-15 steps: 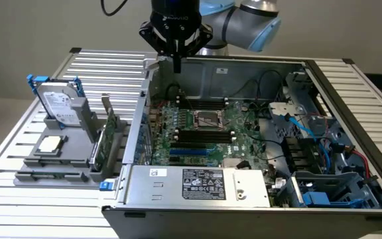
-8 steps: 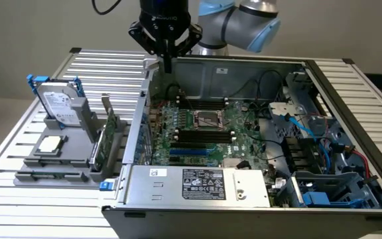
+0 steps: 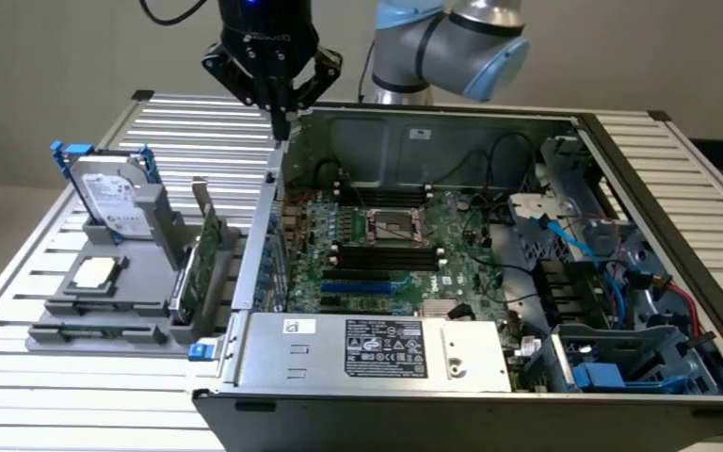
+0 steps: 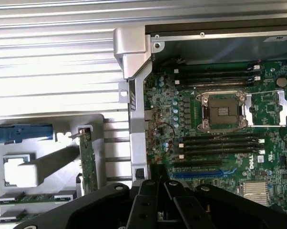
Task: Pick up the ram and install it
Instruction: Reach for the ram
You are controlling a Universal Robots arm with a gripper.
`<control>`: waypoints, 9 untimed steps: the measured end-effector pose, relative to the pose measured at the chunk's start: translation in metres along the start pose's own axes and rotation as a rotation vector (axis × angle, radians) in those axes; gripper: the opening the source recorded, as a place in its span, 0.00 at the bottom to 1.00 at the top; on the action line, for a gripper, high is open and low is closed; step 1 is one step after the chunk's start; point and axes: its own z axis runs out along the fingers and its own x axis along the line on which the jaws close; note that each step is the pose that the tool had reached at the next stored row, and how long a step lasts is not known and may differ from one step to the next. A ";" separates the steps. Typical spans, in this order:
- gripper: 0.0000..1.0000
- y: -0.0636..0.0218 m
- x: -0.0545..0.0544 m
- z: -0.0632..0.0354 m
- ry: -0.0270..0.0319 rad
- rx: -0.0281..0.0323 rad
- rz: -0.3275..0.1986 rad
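Note:
The ram [image 3: 98, 331] is a thin green stick lying flat in the front slot of the grey holder [image 3: 72, 306] on the exterior view's left; in the wrist view the ram [image 4: 36, 196] sits at the holder's edge. My gripper [image 3: 282, 121] hangs above the far left corner of the open computer case [image 3: 336, 372], well away from the ram. Its black fingers [image 4: 155, 186] are shut together with nothing between them. Black memory slots [image 3: 384, 254] [image 4: 220, 143] lie empty beside the processor socket [image 3: 393, 226] [image 4: 222, 110] on the motherboard.
On the holder stand a silver hard drive [image 3: 117, 198] with blue clips, an upright green expansion card [image 3: 204, 259] [image 4: 88, 157] and a processor chip [image 3: 94, 273]. The case wall [image 3: 261, 235] rises between holder and motherboard. Cables and drive bays [image 3: 613, 282] crowd the case's right.

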 end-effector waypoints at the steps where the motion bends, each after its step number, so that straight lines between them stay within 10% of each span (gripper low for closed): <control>1: 0.11 -0.0005 0.005 0.0001 0.0000 0.0000 0.000; 9: 0.11 -0.0082 0.041 -0.0001 -0.0001 -0.0001 0.000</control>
